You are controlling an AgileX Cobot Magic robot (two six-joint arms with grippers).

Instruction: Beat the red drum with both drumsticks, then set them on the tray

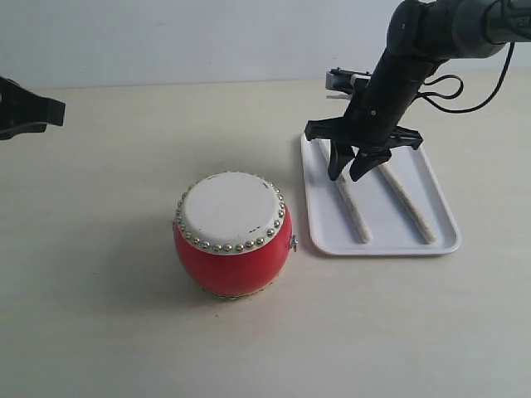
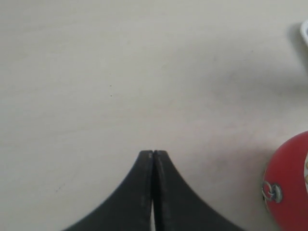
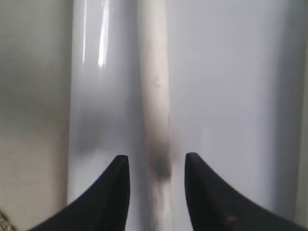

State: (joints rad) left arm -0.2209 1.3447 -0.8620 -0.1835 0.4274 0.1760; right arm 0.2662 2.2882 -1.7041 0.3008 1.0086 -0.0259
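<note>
The red drum (image 1: 233, 235) stands upright on the table, its off-white skin ringed with silver studs; a slice of its red side (image 2: 290, 185) shows in the left wrist view. Both drumsticks lie side by side in the white tray (image 1: 323, 238): one (image 1: 353, 203) nearer the drum, the other (image 1: 408, 201) farther right. My right gripper (image 1: 349, 172) hangs open just over the nearer drumstick (image 3: 155, 91), a finger on either side, not touching it. My left gripper (image 2: 153, 153) is shut and empty over bare table, its arm (image 1: 25, 112) at the exterior view's left edge.
A black cable (image 1: 452, 89) loops behind the right arm over the tabletop. The tray (image 3: 231, 96) sits right of the drum with a narrow gap between them. A white corner (image 2: 304, 31) of the tray peeks into the left wrist view.
</note>
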